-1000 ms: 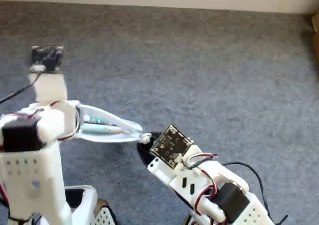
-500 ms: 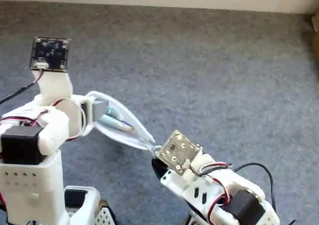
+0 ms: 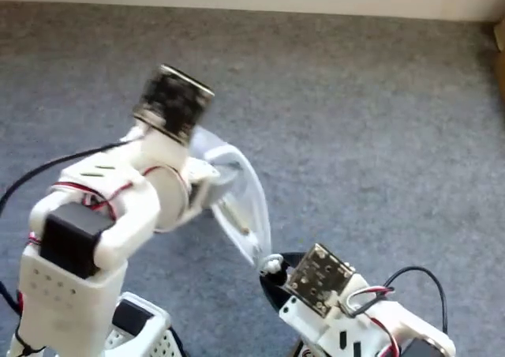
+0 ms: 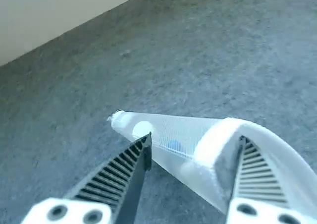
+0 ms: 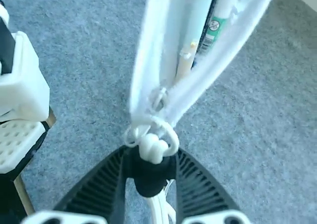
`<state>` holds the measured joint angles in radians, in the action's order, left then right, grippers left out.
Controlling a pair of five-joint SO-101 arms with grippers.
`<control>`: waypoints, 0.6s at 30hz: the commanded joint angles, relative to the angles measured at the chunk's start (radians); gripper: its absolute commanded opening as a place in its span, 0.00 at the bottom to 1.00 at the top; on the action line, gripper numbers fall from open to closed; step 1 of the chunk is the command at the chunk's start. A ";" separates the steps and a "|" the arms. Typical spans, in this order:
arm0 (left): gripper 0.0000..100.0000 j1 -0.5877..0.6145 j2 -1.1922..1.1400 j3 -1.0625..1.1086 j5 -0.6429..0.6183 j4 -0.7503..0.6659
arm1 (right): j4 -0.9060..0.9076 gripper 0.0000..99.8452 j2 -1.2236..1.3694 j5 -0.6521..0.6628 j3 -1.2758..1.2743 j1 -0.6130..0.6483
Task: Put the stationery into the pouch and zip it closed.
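Now | pouch hangs between both arms, stationery inside | left fingers open, letting go of one end | right fingers pinch narrowly on zipper pull.

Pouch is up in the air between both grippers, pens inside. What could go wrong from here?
The pouch looks unzipped and hangs tilted, so the pens may slide out. The right gripper pinches only the small zipper pull, which may slip. The left gripper is letting go of one end; that end could drop.
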<state>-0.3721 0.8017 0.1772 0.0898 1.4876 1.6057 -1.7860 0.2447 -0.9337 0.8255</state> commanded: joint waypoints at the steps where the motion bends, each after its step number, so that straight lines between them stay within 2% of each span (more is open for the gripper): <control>1: 0.27 -0.108 -0.002 -0.030 0.054 -0.028 | 0.015 0.00 -0.036 0.009 0.054 -0.013; 8: 0.27 -0.216 -0.002 -0.031 0.129 -0.018 | 0.044 0.00 -0.050 0.005 0.097 -0.012; 18: 0.27 -0.228 -0.001 -0.088 0.133 -0.017 | 0.045 0.00 -0.048 0.005 0.128 -0.012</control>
<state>-0.5915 0.8017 0.1634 0.2186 1.4799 1.6517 -1.8259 0.2463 -0.8569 0.8224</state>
